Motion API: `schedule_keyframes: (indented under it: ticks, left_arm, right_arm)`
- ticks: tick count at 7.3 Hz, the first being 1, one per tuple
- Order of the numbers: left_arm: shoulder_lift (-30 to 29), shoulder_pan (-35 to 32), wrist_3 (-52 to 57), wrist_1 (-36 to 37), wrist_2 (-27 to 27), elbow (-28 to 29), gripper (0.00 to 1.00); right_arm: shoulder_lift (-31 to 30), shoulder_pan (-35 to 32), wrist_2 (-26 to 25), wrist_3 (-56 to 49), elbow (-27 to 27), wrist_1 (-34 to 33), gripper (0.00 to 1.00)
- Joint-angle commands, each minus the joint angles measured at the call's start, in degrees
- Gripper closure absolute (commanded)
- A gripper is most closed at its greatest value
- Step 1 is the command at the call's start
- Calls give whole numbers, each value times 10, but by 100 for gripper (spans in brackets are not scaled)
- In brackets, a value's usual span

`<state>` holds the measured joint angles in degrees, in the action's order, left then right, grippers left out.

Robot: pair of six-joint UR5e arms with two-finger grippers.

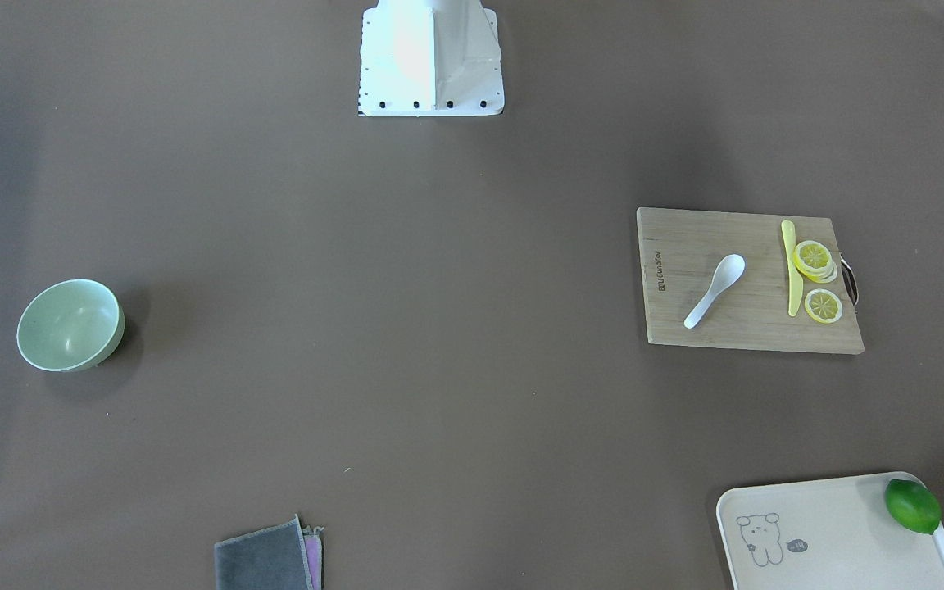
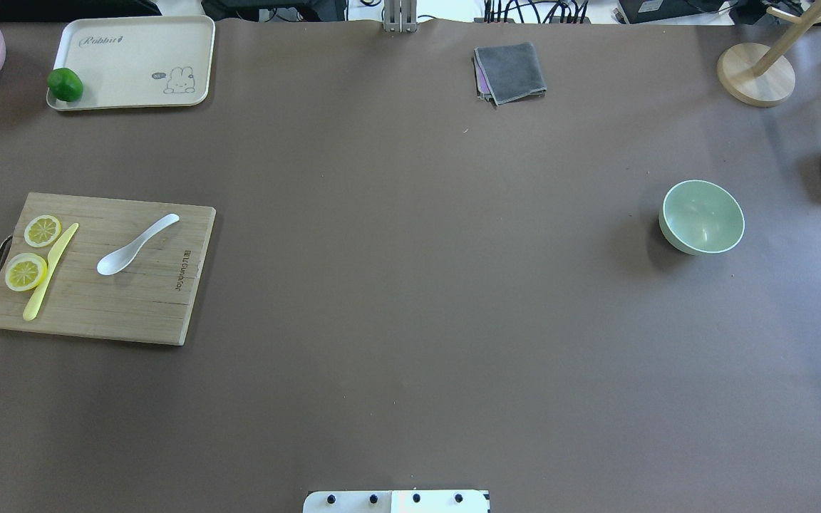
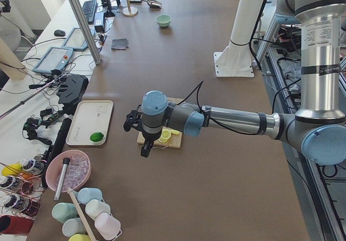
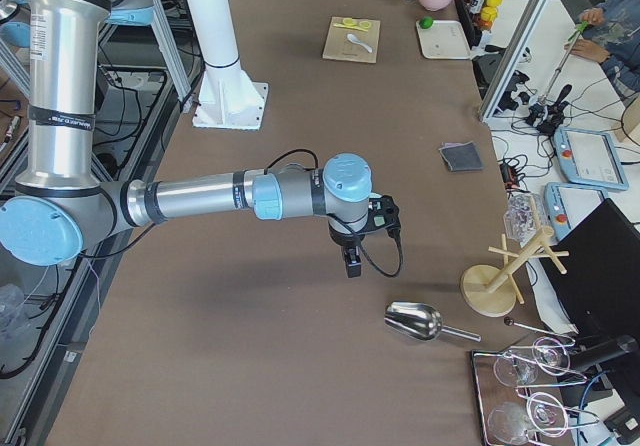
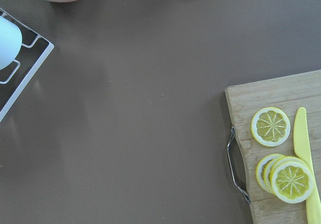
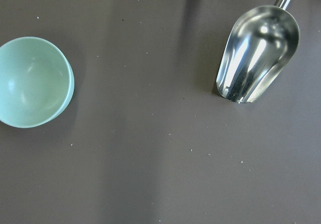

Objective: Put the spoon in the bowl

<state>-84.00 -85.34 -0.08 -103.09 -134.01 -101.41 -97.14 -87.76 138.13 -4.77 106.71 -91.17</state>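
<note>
Spoon point(image 2: 136, 244) lies on the cutting board point(image 2: 118, 306), left of the overhead frame. Its long axis runs diagonally, handle pointing upper right, scoop lower left. The bowl point(image 2: 701, 216) sits far right. My left gripper point(image 3: 145, 150) hangs beside the board, my right gripper point(image 4: 352, 264) towards the table's right end. I can't tell if either is open or closed. The tray point(image 2: 132, 78) reads "Rabbit"; the board's stamp is illegible.

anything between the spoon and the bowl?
Nothing: past the cutting board's edge, the stretch from spoon to bowl is bare table in the overhead view. The grey cloth lies well off that line.
</note>
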Motion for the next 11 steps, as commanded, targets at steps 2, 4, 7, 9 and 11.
schedule_keyframes:
  ticks: [2, 4, 7, 9, 11]
  left_arm:
    - [-3, 97, -93, -94, 0, -24, 3]
    - [-20, 182, -183, -154, 33, -24, 3]
    - [-60, 255, -188, -153, 93, -15, 3]
    - [-84, 277, -207, -150, 94, -10, 3]
    - [-108, 307, -230, -149, 117, 1, 3]
  right_arm:
    - [0, 56, 16, 57, 13, 3, 0]
    - [5, 113, 9, 163, 9, 49, 4]
    - [63, 197, -27, 333, -93, 182, 14]
    - [112, 210, -28, 353, -163, 219, 15]
    - [142, 243, -58, 368, -192, 219, 17]
